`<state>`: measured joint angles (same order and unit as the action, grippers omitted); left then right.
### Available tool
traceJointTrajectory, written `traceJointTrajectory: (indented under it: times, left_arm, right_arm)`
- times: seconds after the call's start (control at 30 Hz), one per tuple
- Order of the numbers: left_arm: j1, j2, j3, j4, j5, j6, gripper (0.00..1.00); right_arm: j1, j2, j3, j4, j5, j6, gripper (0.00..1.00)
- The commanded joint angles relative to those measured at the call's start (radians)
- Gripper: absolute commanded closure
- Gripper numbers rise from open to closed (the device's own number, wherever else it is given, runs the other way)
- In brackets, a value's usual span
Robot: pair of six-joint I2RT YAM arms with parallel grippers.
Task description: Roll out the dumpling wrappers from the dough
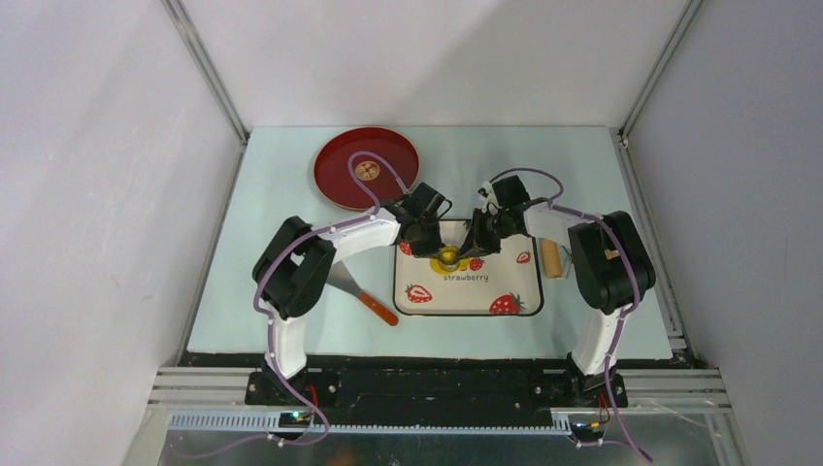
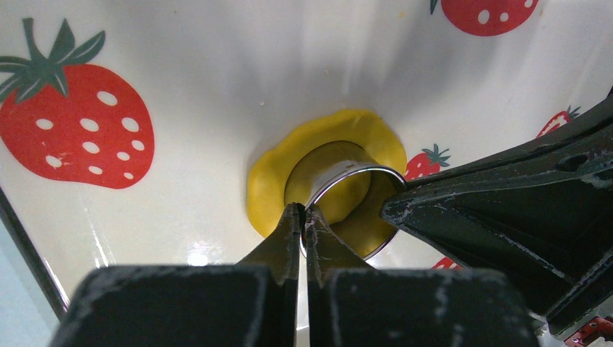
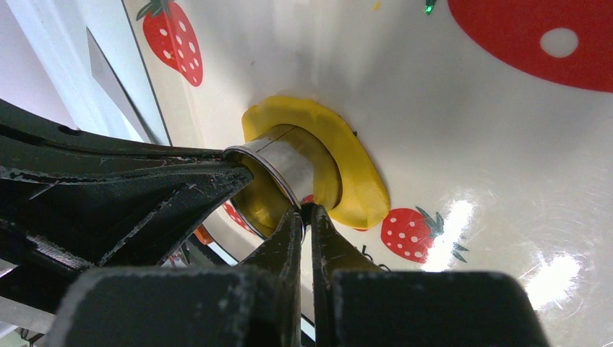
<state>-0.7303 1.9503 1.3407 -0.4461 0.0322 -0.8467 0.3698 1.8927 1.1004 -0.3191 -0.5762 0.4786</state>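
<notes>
1. Yellow dough [image 2: 264,184] lay flattened on a white mat [image 1: 466,296] printed with red strawberries [image 2: 76,126]. It sat near the mat's middle, between the two arms.
2. It was a bright, even yellow, smooth and matte, pressed into a thick, irregular, roundish patch with soft, rounded edges.
3. A metal ring cutter [image 3: 285,163] stood pushed into the patch, so the dough made a collar around its wall, broader on some sides than on others.
4. More yellow showed inside the ring, and its shiny inner wall mirrored that colour.
5. The left gripper [image 2: 302,215] was pinched tight on the cutter's rim, its fingers all but meeting on the thin metal.
6. The right gripper [image 3: 306,215] was clamped the same way on the rim from the opposite side, its jaws a sliver apart.
7. Both grippers leaned in over the dough, close to each other.
8. A wooden roller [image 1: 551,258] lay just beside the mat's right edge, by the right arm.
9. A spatula [image 1: 364,296] with an orange handle lay left of the mat, its blade partly under the left arm.
10. A red plate [image 1: 335,184] sat at the far left of the pale blue table [image 1: 252,320], with a small round wooden piece [image 1: 367,171] on it.
</notes>
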Motion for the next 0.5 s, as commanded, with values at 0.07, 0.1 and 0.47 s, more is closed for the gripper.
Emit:
traceJointTrajectory:
  times: [0.07,0.1,0.47]
  left_arm:
    - [-0.024,0.061,-0.017,-0.007,0.025,-0.036,1.00]
    - [-0.024,0.062,-0.015,-0.008,0.023,-0.037,1.00]
    - [-0.020,0.057,-0.016,-0.012,0.028,-0.035,1.00]
  right_arm:
    - [0.078,0.157,-0.085,-0.111,0.118,0.012,1.00]
    - [0.078,0.159,-0.086,-0.110,0.118,0.012,1.00]
    - [0.074,0.155,-0.086,-0.118,0.099,-0.001,1.00]
